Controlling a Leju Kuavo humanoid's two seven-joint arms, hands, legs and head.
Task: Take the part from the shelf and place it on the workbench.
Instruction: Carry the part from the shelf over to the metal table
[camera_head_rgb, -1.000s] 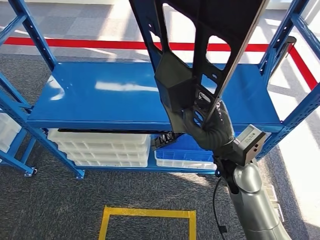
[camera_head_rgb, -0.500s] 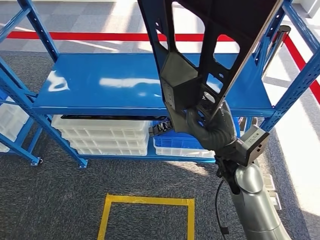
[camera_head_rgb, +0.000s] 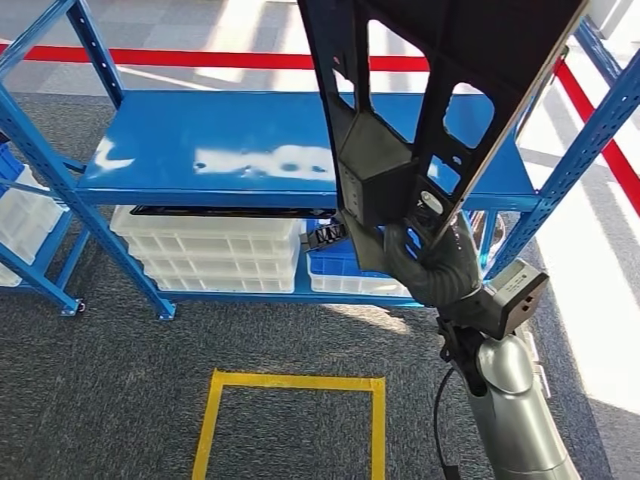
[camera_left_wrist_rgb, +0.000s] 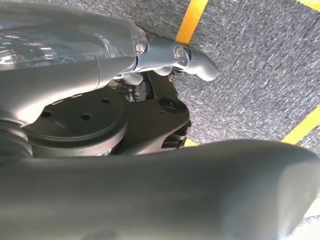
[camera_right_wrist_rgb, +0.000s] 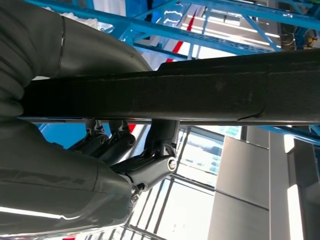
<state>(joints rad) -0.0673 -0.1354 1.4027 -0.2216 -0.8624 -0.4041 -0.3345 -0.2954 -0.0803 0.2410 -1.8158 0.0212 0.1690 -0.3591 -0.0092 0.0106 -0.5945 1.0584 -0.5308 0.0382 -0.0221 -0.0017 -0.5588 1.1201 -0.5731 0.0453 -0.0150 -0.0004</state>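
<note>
The part (camera_head_rgb: 453, 60) is a large black frame with cut-out openings, held up close in front of the head camera and covering the upper right of that view. My right hand (camera_head_rgb: 430, 265) grips its lower end from below, in front of the blue shelf (camera_head_rgb: 226, 150). In the right wrist view the part (camera_right_wrist_rgb: 211, 95) runs as a dark bar across the picture, with my right hand (camera_right_wrist_rgb: 56, 165) wrapped around it. My left hand (camera_left_wrist_rgb: 170, 55) hangs over the carpet and holds nothing, its fingers stretched out.
The shelf's top board is bare. Stacked white trays (camera_head_rgb: 219, 255) and a blue bin (camera_head_rgb: 340, 265) sit on its lower level. A yellow taped square (camera_head_rgb: 290, 382) marks the grey carpet in front of me. A red floor line (camera_head_rgb: 189, 60) runs behind the shelf.
The whole picture has shifted, so the camera has moved: the shelf now sits higher. The part stays in my right hand, a little further right in view.
</note>
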